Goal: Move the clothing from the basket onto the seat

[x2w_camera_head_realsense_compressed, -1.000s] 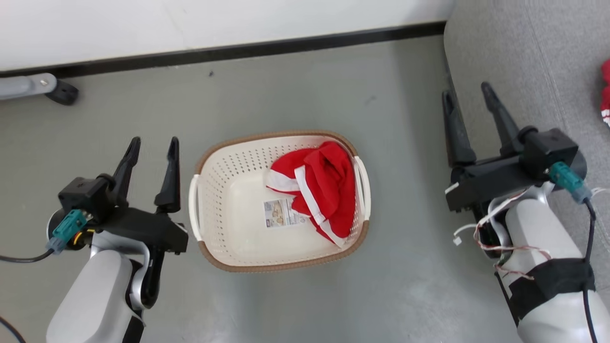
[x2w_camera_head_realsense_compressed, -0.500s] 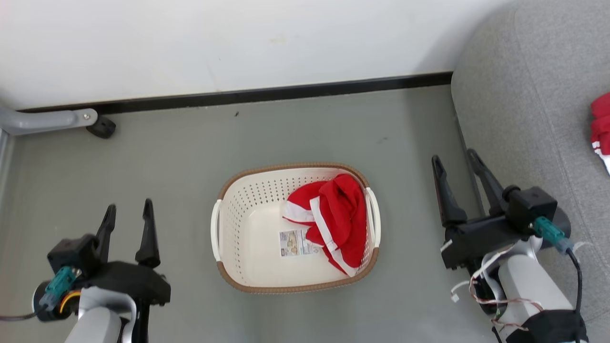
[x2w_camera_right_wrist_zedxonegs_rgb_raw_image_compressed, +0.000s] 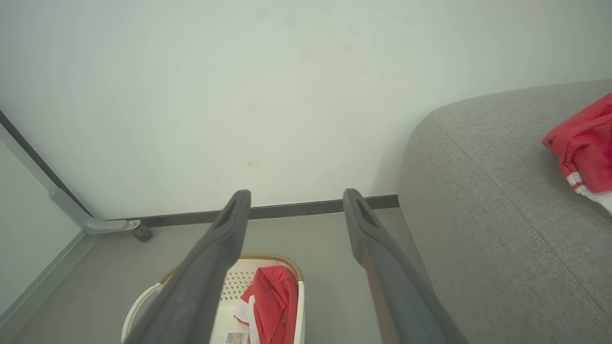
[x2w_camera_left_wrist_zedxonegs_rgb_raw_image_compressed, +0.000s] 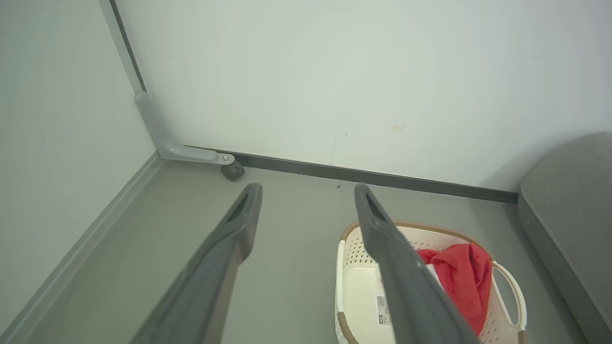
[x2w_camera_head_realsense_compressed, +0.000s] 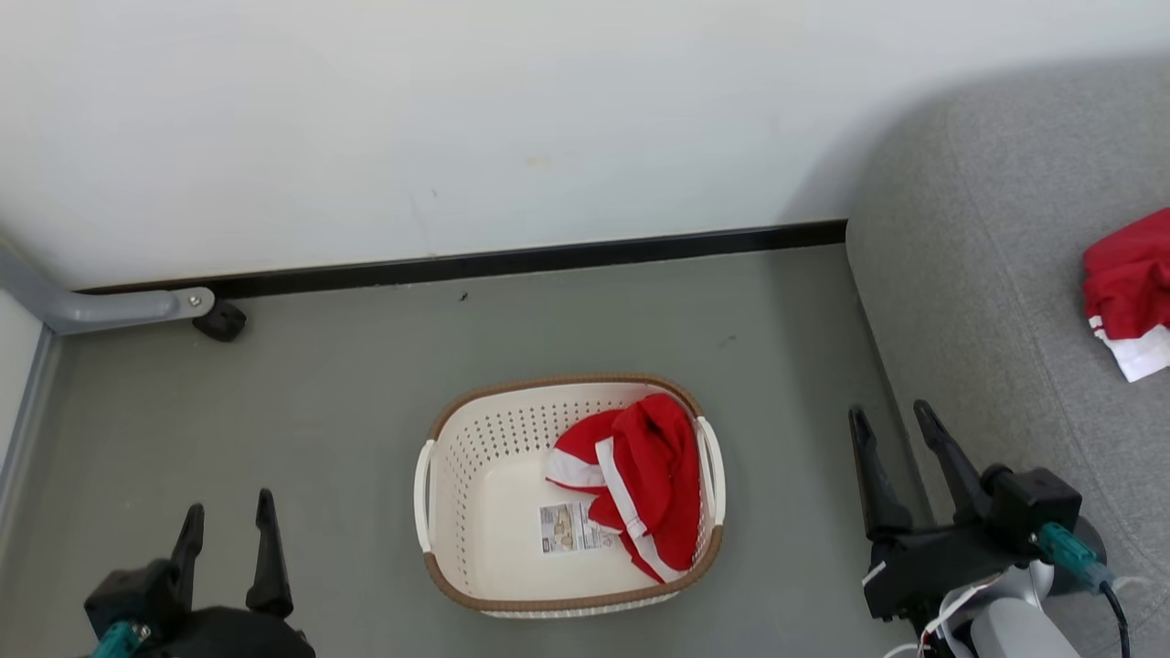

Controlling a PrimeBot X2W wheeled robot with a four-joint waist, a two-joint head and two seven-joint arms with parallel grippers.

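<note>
In the head view the cream perforated laundry basket [x2w_camera_head_realsense_compressed: 475, 439] stood on the grey floor [x2w_camera_head_realsense_compressed: 320, 411], a little below the middle of the picture. One red garment with white stripes [x2w_camera_head_realsense_compressed: 649, 475] lay crumpled inside it, heaped against the wall at the basket's 3 o'clock side and partly covering a paper sticker [x2w_camera_head_realsense_compressed: 569, 528] on the basket's bottom. The rest of the basket's bottom was bare.

The light grey sofa [x2w_camera_head_realsense_compressed: 987, 320] filled the 3 o'clock side of the view, well apart from the basket. A second red garment with white trim [x2w_camera_head_realsense_compressed: 1129, 283] lay on the sofa's cushion, toward 2 o'clock from the basket.

The left gripper [x2w_camera_head_realsense_compressed: 229, 501] hovered above the floor at about 8 o'clock from the basket, its two dark fingers spread wide with nothing between them. The right gripper [x2w_camera_head_realsense_compressed: 888, 409] hung at 3 o'clock from the basket, beside the sofa's front edge, likewise spread wide and empty.

A black baseboard [x2w_camera_head_realsense_compressed: 548, 259] ran along the white wall [x2w_camera_head_realsense_compressed: 457, 119] at 12 o'clock. A grey frame leg with a dark caster [x2w_camera_head_realsense_compressed: 219, 322] stood at 10 o'clock.
</note>
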